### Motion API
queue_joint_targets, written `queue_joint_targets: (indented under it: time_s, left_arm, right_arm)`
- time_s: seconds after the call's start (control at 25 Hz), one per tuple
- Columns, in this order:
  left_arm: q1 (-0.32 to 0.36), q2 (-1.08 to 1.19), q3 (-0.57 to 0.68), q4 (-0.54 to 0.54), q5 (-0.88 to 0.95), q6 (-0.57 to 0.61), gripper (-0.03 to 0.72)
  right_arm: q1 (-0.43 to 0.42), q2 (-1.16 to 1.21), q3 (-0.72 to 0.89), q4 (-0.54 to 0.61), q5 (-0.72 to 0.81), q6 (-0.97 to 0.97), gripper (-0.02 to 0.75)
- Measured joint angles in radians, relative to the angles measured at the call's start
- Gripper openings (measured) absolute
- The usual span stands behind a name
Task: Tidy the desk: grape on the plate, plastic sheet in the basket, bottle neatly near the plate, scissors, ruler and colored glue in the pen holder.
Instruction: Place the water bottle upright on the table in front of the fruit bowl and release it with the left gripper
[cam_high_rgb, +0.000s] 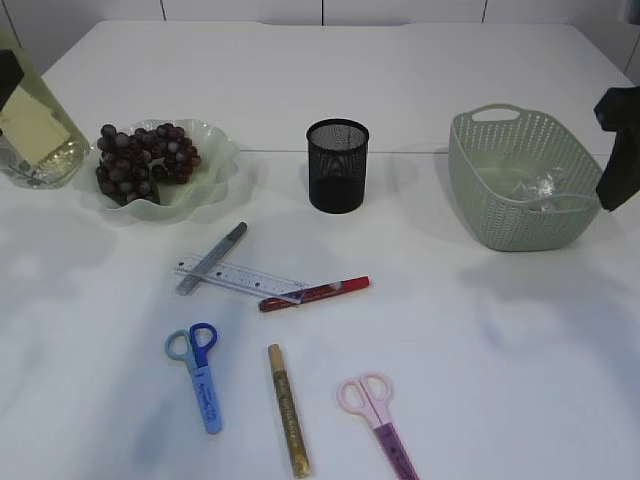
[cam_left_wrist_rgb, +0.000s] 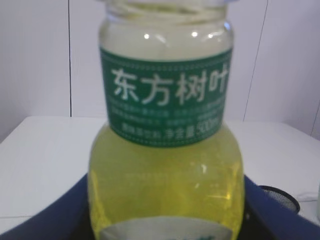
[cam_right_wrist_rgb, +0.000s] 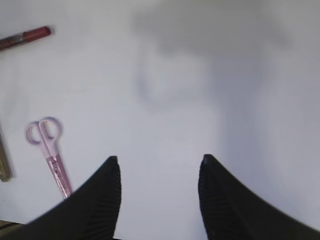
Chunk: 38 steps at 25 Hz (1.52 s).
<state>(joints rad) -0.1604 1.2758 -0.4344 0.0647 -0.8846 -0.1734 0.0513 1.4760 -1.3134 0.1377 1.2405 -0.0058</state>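
The left gripper (cam_left_wrist_rgb: 165, 220) pinches the bottle (cam_high_rgb: 35, 125), which is held well above the table just left of the plate (cam_high_rgb: 215, 160) and near the table's left edge; a careless release could tip it onto the grapes (cam_high_rgb: 145, 160). The right gripper (cam_right_wrist_rgb: 159, 165) hovers spread and empty over bare table, clear of the pink scissors (cam_right_wrist_rgb: 50, 150).

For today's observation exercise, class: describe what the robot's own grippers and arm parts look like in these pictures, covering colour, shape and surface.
The right gripper has two matte black fingers, broad at the base and curving to pointed tips, with fine ribbing on their inner faces. In the exterior view only a black, angular piece of the right arm shows at the edge. The left gripper's dark blue curved fingers show only in part. No cables or markings are visible.
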Motion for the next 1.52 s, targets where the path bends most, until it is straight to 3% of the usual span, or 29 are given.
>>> queue_joint_targets:
  time_s: [0.32,0.8,1.52]
  left_arm:
    - [0.000,0.214,0.000,-0.020,-0.175,0.020,0.427]
    - [0.000,0.550,-0.127,-0.070,-0.173,0.023,0.428]
    - [0.000,0.708,-0.189,-0.070,-0.191,0.033,0.428]
  right_arm:
    - [0.000,0.000,0.000,0.000,0.000,-0.031,0.405]
    - [0.000,0.000,0.000,0.000,0.000,-0.039,0.405]
    - [0.000,0.000,0.000,-0.008,0.000,-0.044,0.405]
